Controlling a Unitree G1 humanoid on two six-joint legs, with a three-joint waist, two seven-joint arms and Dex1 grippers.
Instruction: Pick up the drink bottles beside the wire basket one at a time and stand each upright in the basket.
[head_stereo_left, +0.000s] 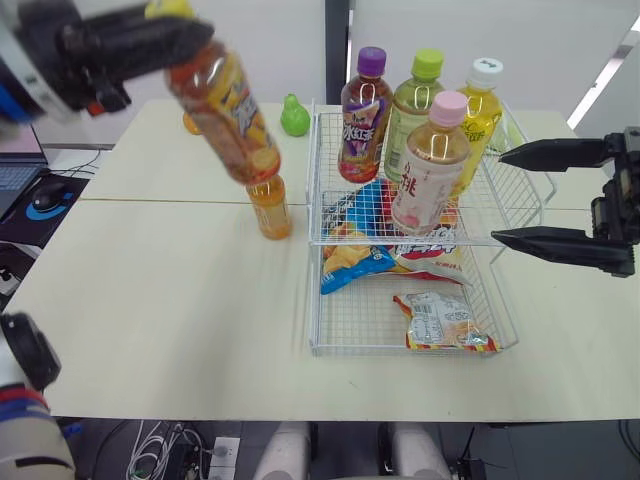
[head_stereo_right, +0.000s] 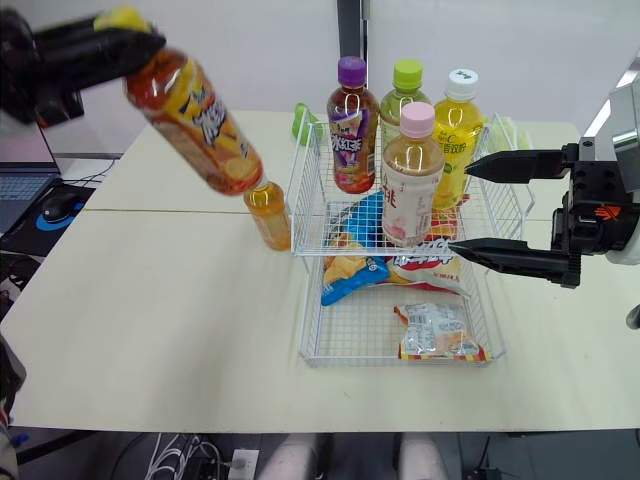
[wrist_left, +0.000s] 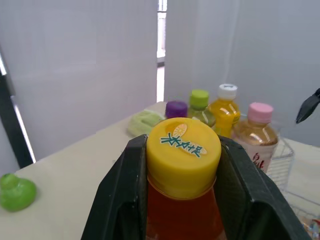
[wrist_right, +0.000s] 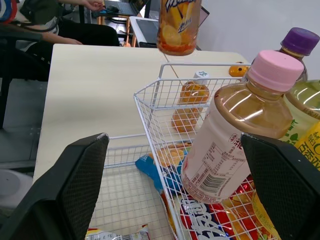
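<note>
"Left eye view, upper left: the amber tea bottle with a yellow cap and orange label (head_stereo_left: 225, 105) hangs tilted in the air, left of the white wire basket (head_stereo_left: 314, 300). What holds it?"

"The left gripper (wrist_left: 183, 147), its black fingers (wrist_left: 125, 195) clamped on the neck, just below the cap. Gripped that high, the bottle may swing or slip out."

"Anything beneath it?"

"A small orange drink bottle (head_stereo_left: 270, 200) stands on the cream tabletop (head_stereo_left: 170, 300), its cap almost at the hanging bottle's base. A low carry would likely topple it."

"And the basket?"

"Its upper tier is crowded at the back and right, and the pale pink-capped bottle (head_stereo_left: 430, 170) leans slightly. A tilted entry could catch the rim or knock that one. The right gripper (head_stereo_left: 501, 197) hovers just right of the basket, fingers spread wide."
</note>
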